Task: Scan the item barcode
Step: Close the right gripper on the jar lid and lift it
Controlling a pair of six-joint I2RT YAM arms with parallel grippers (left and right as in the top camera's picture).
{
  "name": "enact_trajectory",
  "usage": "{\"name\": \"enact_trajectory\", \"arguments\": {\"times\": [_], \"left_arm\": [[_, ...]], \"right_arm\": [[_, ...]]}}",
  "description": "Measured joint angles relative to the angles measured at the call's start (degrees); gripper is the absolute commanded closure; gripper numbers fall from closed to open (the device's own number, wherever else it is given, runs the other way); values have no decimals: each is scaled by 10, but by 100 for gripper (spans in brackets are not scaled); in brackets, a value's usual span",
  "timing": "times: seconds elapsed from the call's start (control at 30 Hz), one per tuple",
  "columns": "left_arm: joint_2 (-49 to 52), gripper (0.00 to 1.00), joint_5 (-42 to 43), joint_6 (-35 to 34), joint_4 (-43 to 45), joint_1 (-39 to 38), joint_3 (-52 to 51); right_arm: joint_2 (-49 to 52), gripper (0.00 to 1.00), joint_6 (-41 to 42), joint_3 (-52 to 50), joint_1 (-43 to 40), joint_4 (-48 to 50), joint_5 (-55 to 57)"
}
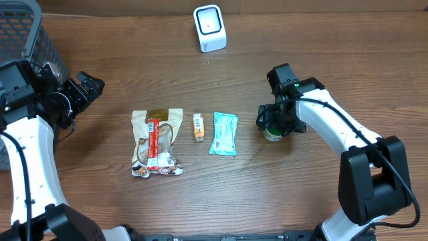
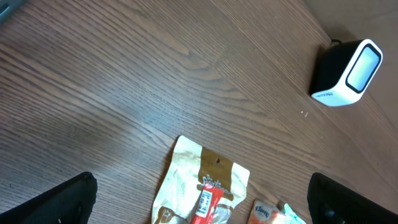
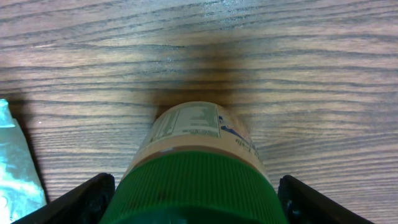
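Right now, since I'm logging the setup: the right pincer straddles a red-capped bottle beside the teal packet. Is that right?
Not quite: the cap is green, not red, as the right wrist view shows. The rest holds: the right pincer straddles the bottle beside the teal packet.

Checkout-style bench (image 1: 301, 194), barcode scanner (image 1: 210, 28), packaged snacks (image 1: 157, 142)

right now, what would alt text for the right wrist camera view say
A bottle with a green ribbed cap and tan printed label stands close below the camera, between the two black fingers of the right tool; whether they touch it is unclear. It rests on a brown wood-grain table, with the edge of a teal plastic packet at the left.
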Motion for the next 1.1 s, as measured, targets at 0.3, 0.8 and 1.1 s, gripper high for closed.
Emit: {"name": "enact_trajectory", "arguments": {"times": [0.3,0.8,1.1], "left_arm": [[0,0,0,0,0,0,0],[0,0,0,0,0,0,0],[0,0,0,0,0,0,0]], "right_arm": [[1,19,0,-19,0,21,0],[28,21,0,-19,0,28,0],[28,22,0,-19,0,28,1]]}}
